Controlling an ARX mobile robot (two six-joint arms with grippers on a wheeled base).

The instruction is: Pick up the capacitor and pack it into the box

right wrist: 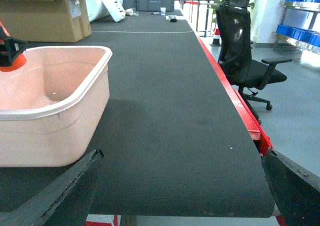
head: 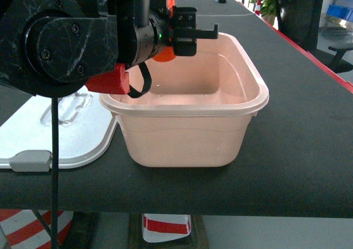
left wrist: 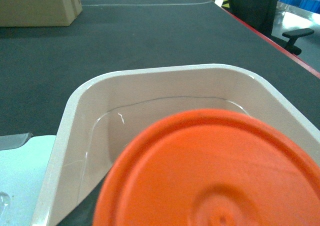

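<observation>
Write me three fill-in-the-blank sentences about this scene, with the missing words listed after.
1. The pink box stands on a black ____.
2. The left gripper holds an ____ capacitor above the box.
3. The white lid lies to the ____ of the box in the head view.

Missing words: table; orange; left

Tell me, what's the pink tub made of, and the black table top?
The pink tub looks like smooth, glossy plastic: light glints off its rolled rim and the walls glow slightly see-through. The black table top looks like a matte ribbed mat, maybe rubber or woven fabric: fine lines run across it, with no shine.
</observation>
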